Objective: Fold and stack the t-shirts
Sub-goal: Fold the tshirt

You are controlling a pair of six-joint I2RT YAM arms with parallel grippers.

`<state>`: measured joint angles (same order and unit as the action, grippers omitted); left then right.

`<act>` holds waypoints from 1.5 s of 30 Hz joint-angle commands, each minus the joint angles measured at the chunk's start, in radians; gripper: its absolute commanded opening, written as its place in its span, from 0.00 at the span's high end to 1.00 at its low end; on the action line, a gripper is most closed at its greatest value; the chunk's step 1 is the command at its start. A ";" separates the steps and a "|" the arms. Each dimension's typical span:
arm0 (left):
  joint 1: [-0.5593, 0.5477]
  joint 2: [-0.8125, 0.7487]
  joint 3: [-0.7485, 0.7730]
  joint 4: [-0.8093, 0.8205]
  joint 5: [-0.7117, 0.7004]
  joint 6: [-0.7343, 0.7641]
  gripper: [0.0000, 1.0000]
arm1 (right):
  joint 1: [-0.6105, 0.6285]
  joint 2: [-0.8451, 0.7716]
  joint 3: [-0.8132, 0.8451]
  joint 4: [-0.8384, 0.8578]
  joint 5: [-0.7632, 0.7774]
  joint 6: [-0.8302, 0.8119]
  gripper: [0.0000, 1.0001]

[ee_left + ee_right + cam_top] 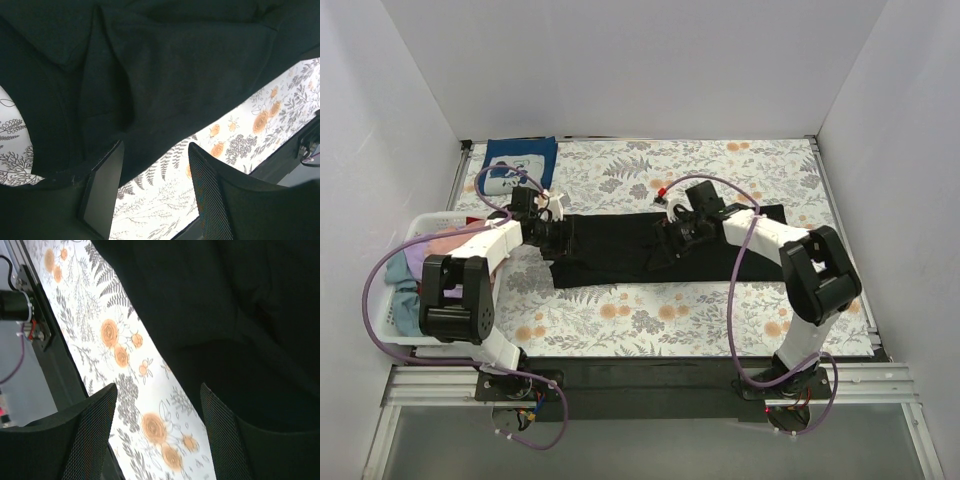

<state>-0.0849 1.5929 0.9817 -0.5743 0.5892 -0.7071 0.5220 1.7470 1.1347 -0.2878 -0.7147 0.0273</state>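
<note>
A plain black t-shirt (620,250) lies folded into a long strip across the middle of the floral cover. My left gripper (558,240) hangs open over its left end; in the left wrist view the black cloth (165,65) fills the top and the gripper (152,192) has nothing between its fingers. My right gripper (670,243) hangs open over the shirt's middle-right part; in the right wrist view the gripper (160,435) is above the cloth's edge (225,315). A folded navy t-shirt (518,166) with a white print lies at the back left.
A white basket (400,335) at the left edge holds pink, lavender and teal-blue tees (420,270). The floral table cover (700,315) spreads around the shirt. White walls enclose the table on three sides. Purple cables loop off both arms.
</note>
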 commanded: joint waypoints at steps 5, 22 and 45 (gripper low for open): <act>-0.001 0.045 -0.032 0.071 0.007 -0.031 0.46 | 0.026 0.104 -0.009 0.177 -0.014 0.226 0.26; -0.013 0.114 -0.018 0.110 0.009 -0.043 0.49 | 0.070 0.246 0.042 0.257 -0.068 0.336 0.38; -0.015 0.118 0.096 0.071 0.063 -0.051 1.00 | 0.006 0.223 0.120 0.256 -0.011 0.324 0.99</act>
<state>-0.0952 1.7134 1.0233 -0.4976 0.6300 -0.7570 0.5575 1.9873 1.2110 -0.0498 -0.7506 0.3630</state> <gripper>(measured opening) 0.026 0.031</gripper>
